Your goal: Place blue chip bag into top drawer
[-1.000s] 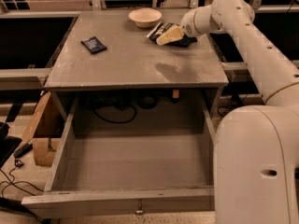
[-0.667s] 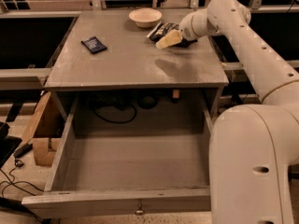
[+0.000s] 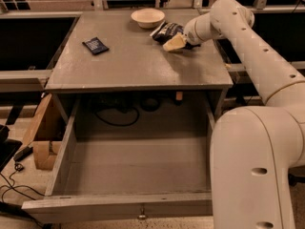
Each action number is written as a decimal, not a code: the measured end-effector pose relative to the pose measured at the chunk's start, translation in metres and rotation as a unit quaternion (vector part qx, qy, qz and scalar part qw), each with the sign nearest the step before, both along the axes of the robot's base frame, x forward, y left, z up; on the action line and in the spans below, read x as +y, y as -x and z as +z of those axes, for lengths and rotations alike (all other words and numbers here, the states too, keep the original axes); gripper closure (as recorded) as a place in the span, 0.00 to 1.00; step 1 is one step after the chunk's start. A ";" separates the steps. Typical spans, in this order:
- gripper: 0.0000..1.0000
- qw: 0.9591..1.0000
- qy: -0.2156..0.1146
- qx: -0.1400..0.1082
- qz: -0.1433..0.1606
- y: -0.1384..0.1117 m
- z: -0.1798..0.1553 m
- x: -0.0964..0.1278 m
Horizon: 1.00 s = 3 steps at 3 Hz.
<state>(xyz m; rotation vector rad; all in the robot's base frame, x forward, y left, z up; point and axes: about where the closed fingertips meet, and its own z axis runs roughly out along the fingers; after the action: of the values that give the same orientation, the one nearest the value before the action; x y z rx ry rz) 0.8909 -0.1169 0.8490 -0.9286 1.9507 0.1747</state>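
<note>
The top drawer (image 3: 114, 207), a wide, shallow box of grey wood with a small metal knob (image 3: 141, 217) at front centre, stands pulled fully out beneath the tabletop (image 3: 138, 66), its floor bare. The robot's smooth white body (image 3: 257, 171) fills the near right, and its jointed arm (image 3: 259, 51) reaches back over the right edge of the matte grey tabletop. Dark cables (image 3: 119, 116) loop in the shadow behind the drawer, and a cardboard box (image 3: 42, 149) sits on the floor at left. At the arm's end, the pale yellow, wedge-shaped tool (image 3: 172, 44) angles down at the far right of the tabletop, touching the near edge of the blue chip bag (image 3: 164, 30); how far it is spread, or whether it pinches the bag, cannot be told. The crinkled foil bag lies on the tabletop, outside the drawer, just beside a round cream bowl (image 3: 148, 17). A small flat dark packet (image 3: 95, 45) lies well apart at left.
</note>
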 end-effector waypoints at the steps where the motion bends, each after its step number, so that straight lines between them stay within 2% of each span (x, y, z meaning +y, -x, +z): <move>1: 0.50 1.000 0.000 0.000 0.000 0.000 0.000 0.000; 2: 0.73 1.000 0.000 0.000 0.001 0.000 0.000 0.000; 3: 1.00 1.000 -0.003 -0.022 0.014 0.015 0.033 -0.022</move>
<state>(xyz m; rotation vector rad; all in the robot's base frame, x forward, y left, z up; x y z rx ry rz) 0.8755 -0.1390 0.8817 -0.9473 1.8961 0.1745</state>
